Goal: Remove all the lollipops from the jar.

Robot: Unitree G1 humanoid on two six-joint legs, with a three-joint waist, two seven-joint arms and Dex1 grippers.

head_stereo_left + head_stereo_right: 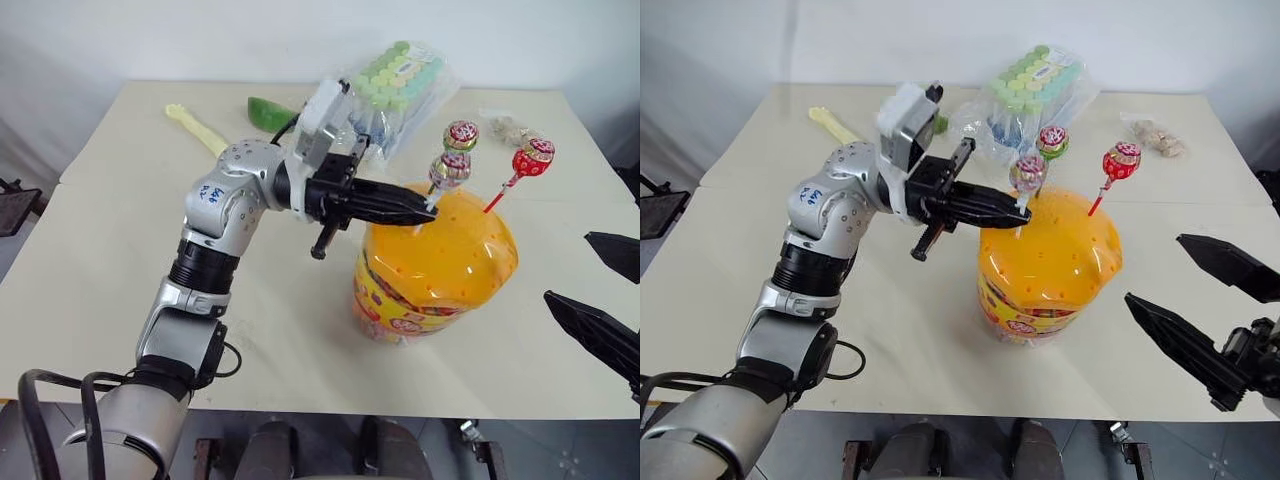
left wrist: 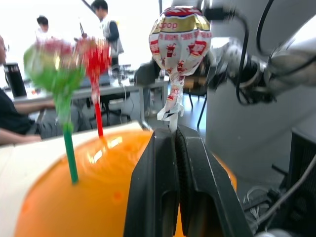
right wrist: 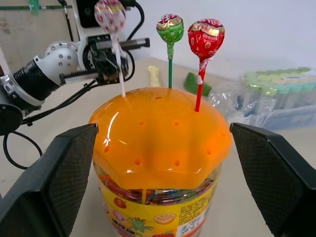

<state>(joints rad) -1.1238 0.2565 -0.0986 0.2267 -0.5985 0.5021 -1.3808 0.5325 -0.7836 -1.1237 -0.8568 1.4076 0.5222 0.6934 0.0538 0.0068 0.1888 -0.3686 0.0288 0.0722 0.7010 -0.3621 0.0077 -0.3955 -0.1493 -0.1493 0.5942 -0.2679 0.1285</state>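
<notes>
The squat translucent orange plastic jar with its hole-dotted domed lid stands towards the near right of the pale bench, close to the front edge but fully on it. Three wrapped lollipops stand upright in the lid's holes: the white-wrapped one nearest the left arm, the green one just behind it, and the red one apart to the right. The left hand reaches in level from the left, over the dome's rim, its two black fingers pinched shut on the white lollipop's stick just above the lid. The right hand hangs off the bench's right side, jaws spread wide and empty, facing the jar with open air between. Behind the jar lies a clear bag of green-capped tubes, near the far edge. The bench's left half is broad, with a pale yellow stick and a green wedge towards its back.
</notes>
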